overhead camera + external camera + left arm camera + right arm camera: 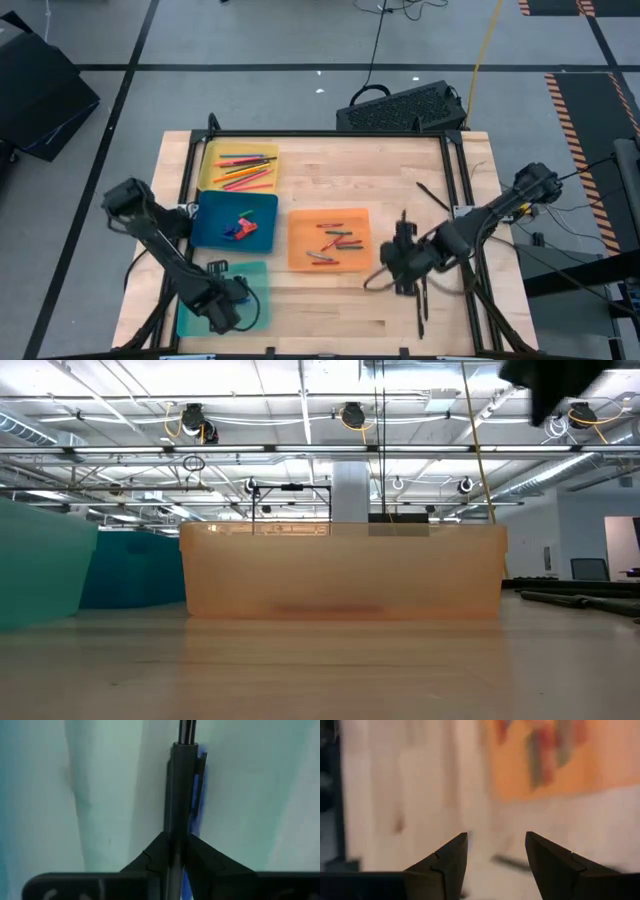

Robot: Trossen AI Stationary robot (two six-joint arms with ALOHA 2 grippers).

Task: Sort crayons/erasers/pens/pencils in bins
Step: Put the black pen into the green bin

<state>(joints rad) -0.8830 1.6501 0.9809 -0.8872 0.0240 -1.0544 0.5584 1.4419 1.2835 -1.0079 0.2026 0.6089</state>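
Note:
My left gripper [228, 300] is over the teal bin [252, 276] at the near left, shut on a dark grey pen [179, 780] with a blue pen [198, 790] below it. My right gripper [400, 262] hovers open just right of the orange bin [300, 222], which holds crayons [335, 240]. Its fingers [447, 862] have nothing between them. A dark pen [512, 863] lies on the table ahead of them. More pens [421, 300] lie on the wood near that gripper. The yellow bin [212, 160] holds pencils [245, 170]. The blue bin [210, 225] holds erasers [243, 227]. My left gripper pinches the grey pen's barrel [176, 837] between its two fingers. The grey pen runs straight out past the fingertips, along the fingers, over the teal bin's floor [110, 795]. Whether it touches that floor I cannot tell.
One pen [433, 195] lies at the far right of the table, near the frame rail. A black keyboard-like case [400, 108] sits beyond the far edge. In the low view the orange bin [340, 575] stands in the middle, and dark pens [580, 600] lie on the wood at the right.

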